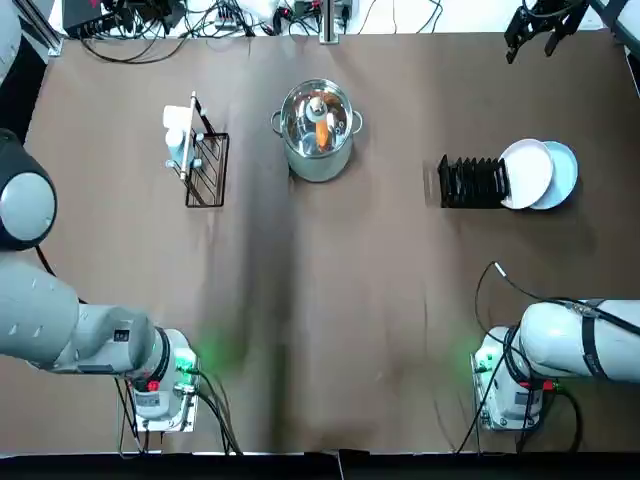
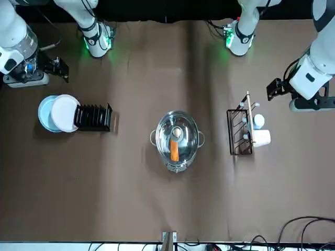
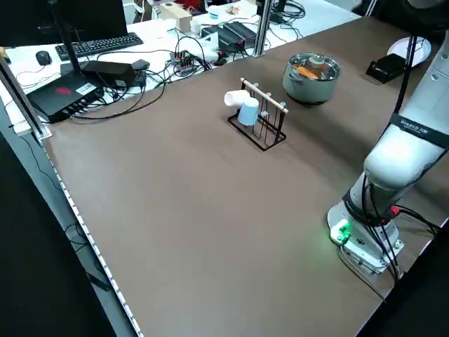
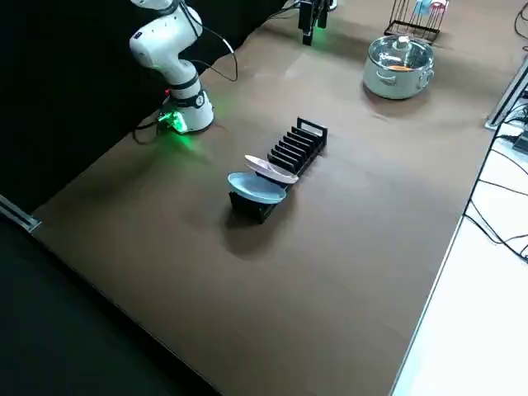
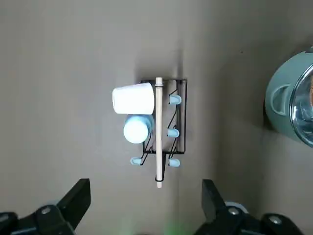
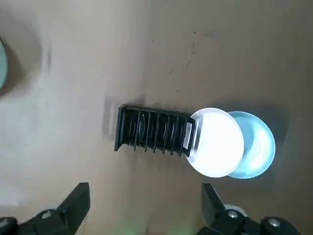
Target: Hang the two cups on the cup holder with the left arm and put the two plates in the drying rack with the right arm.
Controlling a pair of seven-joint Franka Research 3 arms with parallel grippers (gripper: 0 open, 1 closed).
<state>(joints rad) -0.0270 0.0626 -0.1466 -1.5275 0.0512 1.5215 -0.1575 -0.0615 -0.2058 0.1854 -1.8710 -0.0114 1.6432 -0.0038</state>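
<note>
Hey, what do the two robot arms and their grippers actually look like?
Both arms are white and grey, with rounded jointed links. The left arm and right arm stand on round bases lit green, with black cables trailing. The left gripper and right gripper each have two dark, angular fingers.

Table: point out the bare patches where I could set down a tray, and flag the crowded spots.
Widest bare stretch: between the pot and the arm bases. Narrower strips separate pot from cup holder and pot from rack. Crowded: the holder's cups, the plates at the rack's end, and cables along the far edge.
</note>
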